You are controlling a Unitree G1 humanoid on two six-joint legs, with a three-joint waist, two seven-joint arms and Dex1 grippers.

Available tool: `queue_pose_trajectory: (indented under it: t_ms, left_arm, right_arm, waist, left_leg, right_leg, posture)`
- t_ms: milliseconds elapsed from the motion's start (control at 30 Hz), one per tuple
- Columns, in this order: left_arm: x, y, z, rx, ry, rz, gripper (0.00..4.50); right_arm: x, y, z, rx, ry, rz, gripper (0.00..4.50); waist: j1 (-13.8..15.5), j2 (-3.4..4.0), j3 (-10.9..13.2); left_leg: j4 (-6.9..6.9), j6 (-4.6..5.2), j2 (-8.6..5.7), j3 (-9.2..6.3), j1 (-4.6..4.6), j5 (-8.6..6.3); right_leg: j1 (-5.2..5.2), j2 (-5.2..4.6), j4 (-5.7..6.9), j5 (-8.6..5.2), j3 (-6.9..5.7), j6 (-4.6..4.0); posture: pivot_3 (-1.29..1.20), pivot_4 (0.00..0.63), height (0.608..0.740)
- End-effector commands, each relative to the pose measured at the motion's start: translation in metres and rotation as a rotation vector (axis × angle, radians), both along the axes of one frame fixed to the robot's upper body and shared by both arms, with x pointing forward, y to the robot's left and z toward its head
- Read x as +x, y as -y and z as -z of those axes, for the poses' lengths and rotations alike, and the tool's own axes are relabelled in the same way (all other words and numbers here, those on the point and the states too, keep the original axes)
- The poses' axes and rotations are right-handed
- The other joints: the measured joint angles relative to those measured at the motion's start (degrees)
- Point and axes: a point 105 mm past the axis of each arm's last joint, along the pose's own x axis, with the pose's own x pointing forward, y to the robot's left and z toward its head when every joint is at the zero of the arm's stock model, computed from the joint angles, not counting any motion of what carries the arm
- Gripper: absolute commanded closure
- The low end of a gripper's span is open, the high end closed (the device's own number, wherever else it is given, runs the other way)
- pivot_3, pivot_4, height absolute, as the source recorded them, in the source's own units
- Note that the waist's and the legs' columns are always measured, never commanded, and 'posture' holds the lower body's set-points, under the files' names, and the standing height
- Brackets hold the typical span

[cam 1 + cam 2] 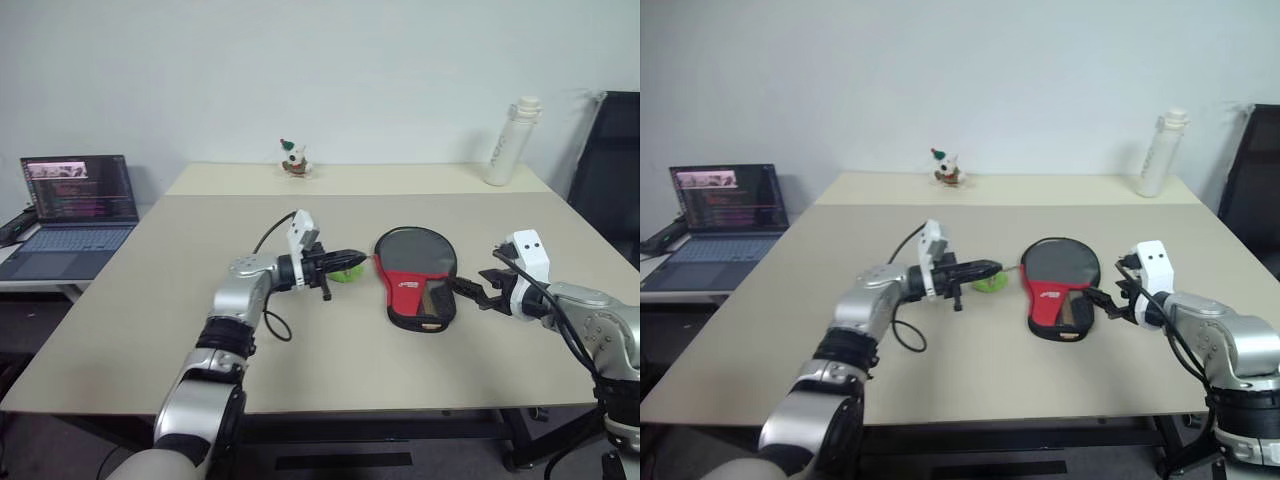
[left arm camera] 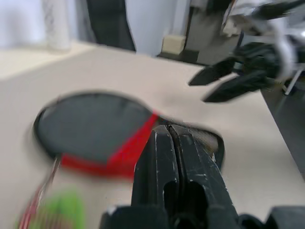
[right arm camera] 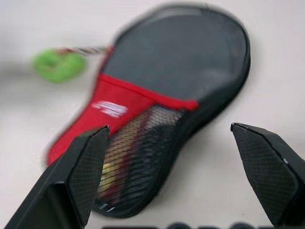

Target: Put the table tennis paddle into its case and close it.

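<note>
Beige table (image 1: 150, 300) against a pale wall, case (image 1: 415, 275) lying flat near its middle.

Laptop (image 1: 75, 215) on a side desk, white bottle (image 1: 512, 140) and a small figurine (image 1: 293, 158) at the far edge. The case lies between both grippers: left gripper (image 1: 352, 263) pressed shut, empty, a green tag (image 1: 347, 272) beside its tips; right gripper (image 1: 472, 291) spread wide, empty, just short of the case. Right wrist view adds white lettering and mesh pocket (image 3: 138, 157).
</note>
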Motion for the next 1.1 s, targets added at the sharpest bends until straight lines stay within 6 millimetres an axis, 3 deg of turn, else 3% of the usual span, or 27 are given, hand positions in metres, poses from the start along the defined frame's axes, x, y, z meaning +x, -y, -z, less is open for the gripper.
queue_pose_trajectory:
  t_ms: [33,133,367,667,800,1100]
  left_arm:
    - [-0.012,-0.012,-0.019,-0.014,0.047,-0.017,4.44]
    - [-0.021,-0.024,-0.020,-0.008,0.040,-0.049,4.44]
    - [-0.030,-0.029,-0.023,-0.001,0.044,-0.085,4.44]
    - [-0.031,-0.031,-0.026,0.004,0.052,-0.109,4.44]
    - [-0.032,-0.030,-0.026,0.008,0.053,-0.110,4.50]
    - [-0.040,-0.036,-0.018,0.045,0.023,-0.086,4.50]
  right_arm:
    - [0.019,0.006,-0.001,-0.018,0.028,0.030,0.00]
    - [0.031,0.006,0.012,-0.019,-0.008,0.034,0.00]
    - [0.040,0.003,0.044,-0.048,-0.109,-0.012,0.00]
    - [0.037,-0.033,0.070,-0.009,-0.226,-0.170,0.00]
    - [0.039,-0.048,0.081,0.026,-0.269,-0.189,0.91]
    - [0.040,-0.074,0.094,0.090,-0.331,-0.235,3.81]
  waist:
    - [0.35,0.00,0.00]
    - [0.37,0.00,0.00]
    - [0.19,0.00,0.00]
    - [-0.45,-0.08,-0.07]
    - [-1.43,-0.22,-0.16]
    - [-2.24,-0.57,-0.39]
  left_leg:
    - [0.02,0.00,0.00,0.00,0.00,0.00]
    - [0.05,0.00,-0.06,-0.01,-0.03,0.00]
    - [0.06,0.00,-0.05,0.01,0.02,0.00]
    - [0.06,0.00,0.03,0.02,0.14,0.00]
    - [0.05,0.00,0.10,0.03,0.28,0.00]
    - [-0.13,-0.05,0.80,0.58,1.25,-0.07]
  right_leg:
    - [0.01,-0.01,0.00,0.00,0.00,0.00]
    - [0.03,-0.08,-0.03,0.00,-0.04,0.00]
    - [0.06,-0.08,-0.01,0.00,-0.02,0.00]
    - [0.13,0.00,0.02,0.01,-0.02,-0.01]
    - [0.21,0.05,0.06,0.01,0.00,-0.02]
    - [0.80,0.75,-0.02,0.16,0.61,-0.36]
  posture:
    - [0.00,0.150,0.740]
    - [0.00,0.150,0.740]
    - [0.00,0.150,0.740]
    - [0.00,0.150,0.740]
    - [0.00,0.150,0.740]
    - [0.00,0.150,0.740]
